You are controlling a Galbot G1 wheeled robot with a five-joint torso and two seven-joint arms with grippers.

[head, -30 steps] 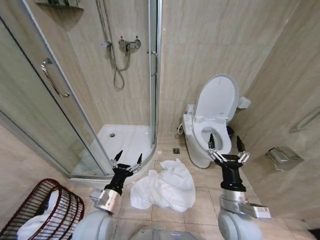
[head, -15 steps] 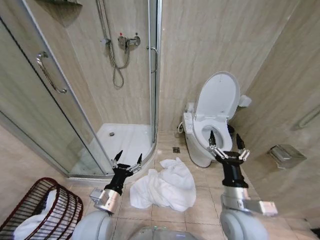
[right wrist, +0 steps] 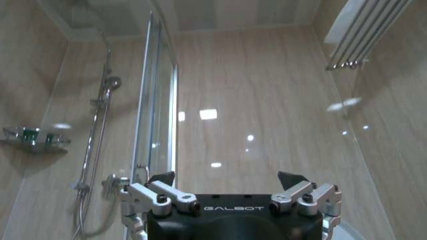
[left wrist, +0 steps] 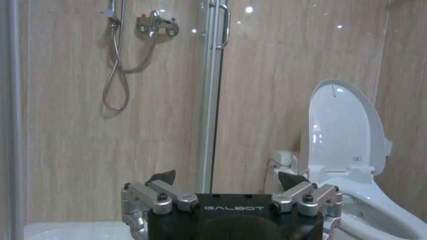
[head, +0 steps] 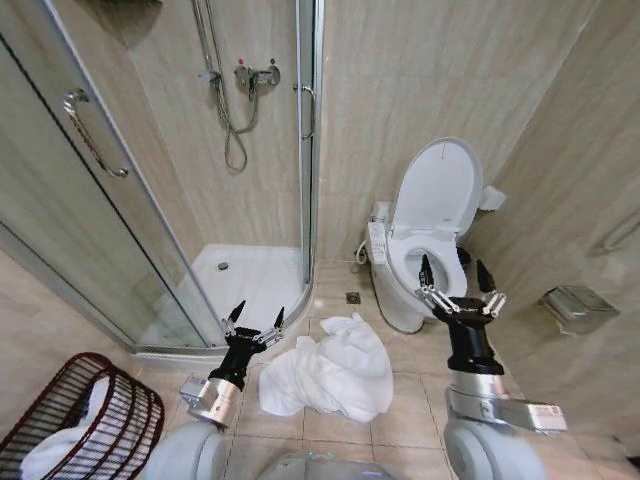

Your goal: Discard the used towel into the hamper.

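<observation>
A crumpled white towel lies on the tiled floor in front of me, between my two arms. The hamper, a dark red-brown basket of thin bars, stands at the lower left with white cloth inside it. My left gripper is open, raised just left of the towel and pointing at the shower. My right gripper is open too, held higher at the right, in front of the toilet. In the wrist views each gripper, left and right, has spread fingers with nothing between them.
A toilet with its lid up stands at the back right. A glass shower cabin with a raised tray fills the back left. A metal paper holder is on the right wall. Bare floor tiles lie around the towel.
The head view has tilted slightly, shifting the scene up. My right gripper has risen a little and moved right. The left gripper and the towel have stayed put.
</observation>
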